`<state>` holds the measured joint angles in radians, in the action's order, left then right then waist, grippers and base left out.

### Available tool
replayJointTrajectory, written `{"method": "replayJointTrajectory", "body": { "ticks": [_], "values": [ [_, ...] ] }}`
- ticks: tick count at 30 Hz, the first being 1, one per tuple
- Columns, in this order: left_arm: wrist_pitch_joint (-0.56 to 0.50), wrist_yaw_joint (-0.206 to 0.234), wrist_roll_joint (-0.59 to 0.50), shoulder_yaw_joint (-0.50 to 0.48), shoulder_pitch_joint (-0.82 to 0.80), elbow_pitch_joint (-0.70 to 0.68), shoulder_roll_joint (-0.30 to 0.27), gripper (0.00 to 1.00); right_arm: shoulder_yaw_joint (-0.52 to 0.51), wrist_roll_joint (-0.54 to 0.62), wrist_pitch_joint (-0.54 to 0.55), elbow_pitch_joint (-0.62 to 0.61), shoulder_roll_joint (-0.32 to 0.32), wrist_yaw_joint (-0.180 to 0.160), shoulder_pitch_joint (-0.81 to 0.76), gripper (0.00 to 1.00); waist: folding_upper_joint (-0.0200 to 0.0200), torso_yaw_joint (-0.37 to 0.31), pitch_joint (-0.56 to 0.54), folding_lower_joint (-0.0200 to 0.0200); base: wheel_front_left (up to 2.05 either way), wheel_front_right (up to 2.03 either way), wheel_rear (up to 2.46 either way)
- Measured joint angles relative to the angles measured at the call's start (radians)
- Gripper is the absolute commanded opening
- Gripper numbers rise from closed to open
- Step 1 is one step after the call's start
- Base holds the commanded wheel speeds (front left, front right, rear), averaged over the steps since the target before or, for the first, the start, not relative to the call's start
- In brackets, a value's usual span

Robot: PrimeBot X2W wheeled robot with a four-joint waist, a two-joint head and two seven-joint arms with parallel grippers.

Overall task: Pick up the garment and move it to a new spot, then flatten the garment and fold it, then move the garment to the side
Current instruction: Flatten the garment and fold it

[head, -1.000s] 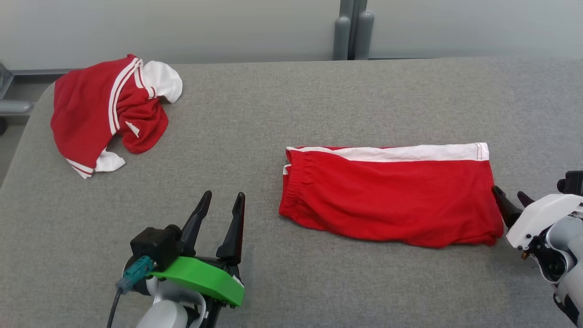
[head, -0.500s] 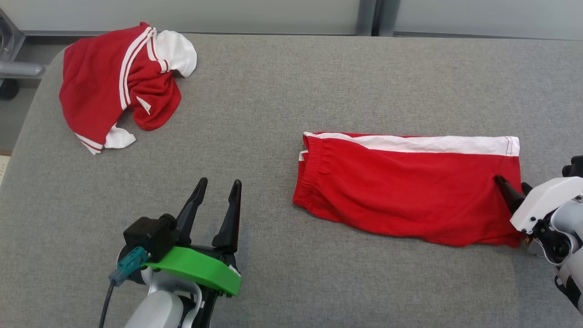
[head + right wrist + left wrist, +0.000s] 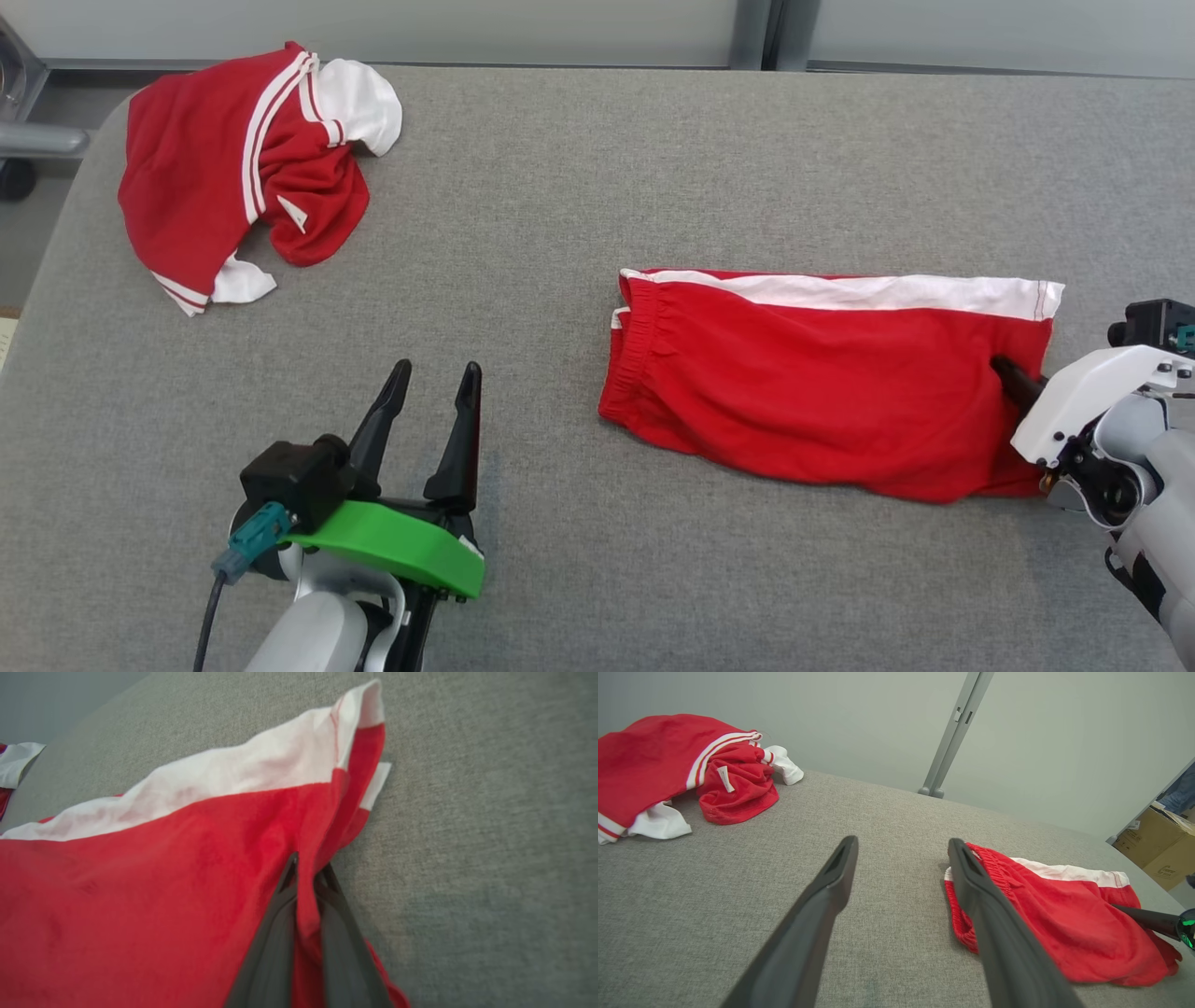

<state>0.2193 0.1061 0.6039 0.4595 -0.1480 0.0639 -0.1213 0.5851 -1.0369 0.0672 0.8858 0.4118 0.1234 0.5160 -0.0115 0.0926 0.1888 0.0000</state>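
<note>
The garment (image 3: pixel 822 383) is a pair of red shorts with a white band, lying folded flat on the grey padded table (image 3: pixel 653 168), right of centre. My right gripper (image 3: pixel 1006 371) reaches in from the right and is shut on the shorts' right-hand edge. In the right wrist view a ridge of the red cloth (image 3: pixel 140 882) is pinched between the two dark fingers of the right gripper (image 3: pixel 308 865). My left gripper (image 3: pixel 439 369) hovers open over bare table at the lower left, well clear of the shorts (image 3: pixel 1064 924). Nothing is between the fingers of the left gripper (image 3: pixel 902 842).
A second red and white garment (image 3: pixel 233 168) lies crumpled at the table's far left corner. A grey post (image 3: pixel 770 33) stands against the wall behind the table. Cardboard boxes (image 3: pixel 1157 849) stand beyond the table's right end.
The camera tilted down early on. My right gripper slid in over the shorts' right edge and shut on it, bunching the cloth there. The left gripper stayed open in place.
</note>
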Motion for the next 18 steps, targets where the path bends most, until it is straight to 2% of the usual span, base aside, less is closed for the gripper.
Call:
{"method": "replayJointTrajectory", "body": {
  "ticks": [8, 18],
  "values": [
    [0.001, 0.001, 0.0, -0.015, 0.0, 0.004, 0.0, 1.0, 0.004, -0.012, -0.029, -0.05, 0.043, 0.001, 0.014, 0.0, 0.0, -0.026, -0.011, 0.0, 0.0, 0.0, 0.0],
    [0.002, 0.001, 0.0, -0.027, 0.002, 0.004, 0.0, 1.0, 0.009, -0.011, -0.031, -0.071, 0.139, 0.001, 0.026, 0.0, 0.0, -0.066, -0.031, 0.0, 0.0, 0.0, 0.0]
  ]
}}
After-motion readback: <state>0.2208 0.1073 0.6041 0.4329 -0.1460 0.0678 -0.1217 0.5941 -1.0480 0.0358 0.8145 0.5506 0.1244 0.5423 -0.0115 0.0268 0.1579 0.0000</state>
